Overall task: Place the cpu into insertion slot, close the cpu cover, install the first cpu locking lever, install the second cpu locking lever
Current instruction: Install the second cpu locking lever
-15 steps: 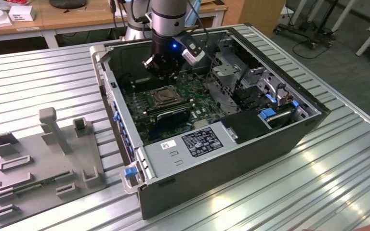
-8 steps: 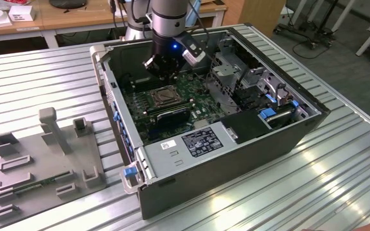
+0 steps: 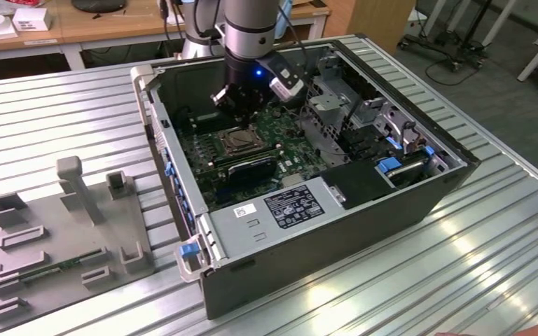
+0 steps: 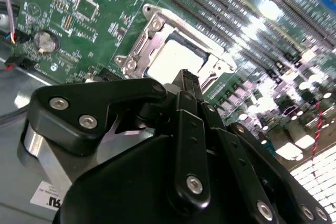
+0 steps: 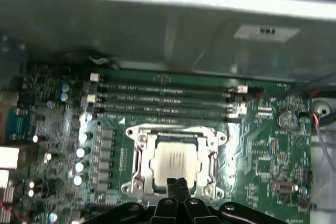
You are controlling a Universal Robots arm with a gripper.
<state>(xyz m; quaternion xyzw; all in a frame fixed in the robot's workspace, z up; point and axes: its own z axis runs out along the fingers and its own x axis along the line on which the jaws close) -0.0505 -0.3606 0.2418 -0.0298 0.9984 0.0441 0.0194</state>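
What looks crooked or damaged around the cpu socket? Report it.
Nothing stands out. The cpu lies flat and square in the insertion slot, the cpu cover framing it evenly. The hand hovers just above, fingertips together.

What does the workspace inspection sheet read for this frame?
Surface: ribbed metal table.
Job's things: cpu seated in insertion slot; cpu cover down around it.
Clutter: grey fixture tray at the exterior view's left.
Claw: claw shut, empty, just above the cpu's edge.
Cables: red wire by the board's edge.
Surroundings: open computer case, wooden desks behind.
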